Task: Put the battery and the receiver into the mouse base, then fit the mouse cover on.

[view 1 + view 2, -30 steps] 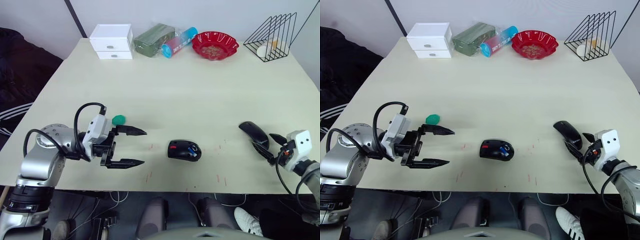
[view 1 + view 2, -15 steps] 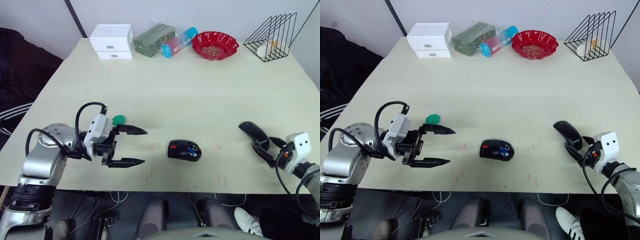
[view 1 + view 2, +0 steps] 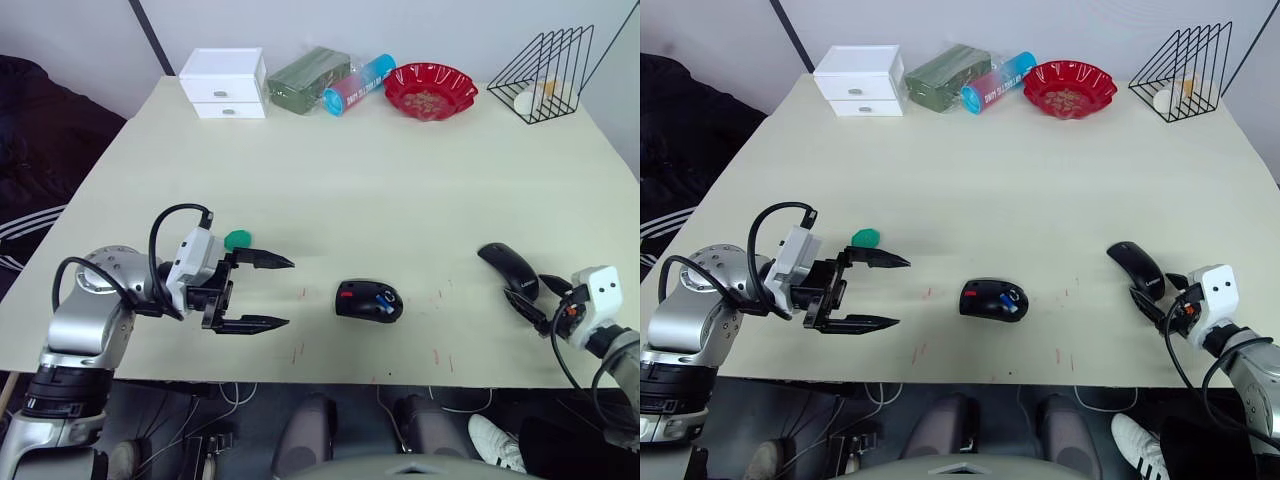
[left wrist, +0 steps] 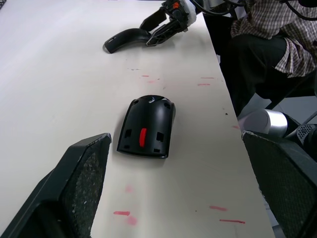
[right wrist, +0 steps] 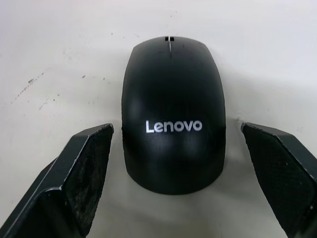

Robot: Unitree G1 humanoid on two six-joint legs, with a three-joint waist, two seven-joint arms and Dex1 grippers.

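Note:
The mouse base (image 3: 368,300) lies open-side up near the table's front middle, a red spot at one end. A blue battery (image 3: 383,298) lies inside it. The receiver is hidden from me. To the right lies the glossy mouse cover (image 3: 508,265), lettered "Lenovo" (image 5: 173,126). My right gripper (image 3: 538,295) is open, its fingers either side of the cover's near end without touching it. My left gripper (image 3: 270,292) is open well above the table, left of the base and pointing at it (image 4: 146,126).
A small green object (image 3: 237,239) lies beside the left gripper. Along the back edge stand a white drawer box (image 3: 222,82), a green pack (image 3: 307,78), a blue tube (image 3: 358,84), a red bowl (image 3: 431,90) and a wire rack (image 3: 545,62). A seated person (image 4: 270,29) is beyond the table's edge.
My right gripper has slipped slightly toward the table's front edge, still open around the cover's end. The left gripper, base and cover have stayed put.

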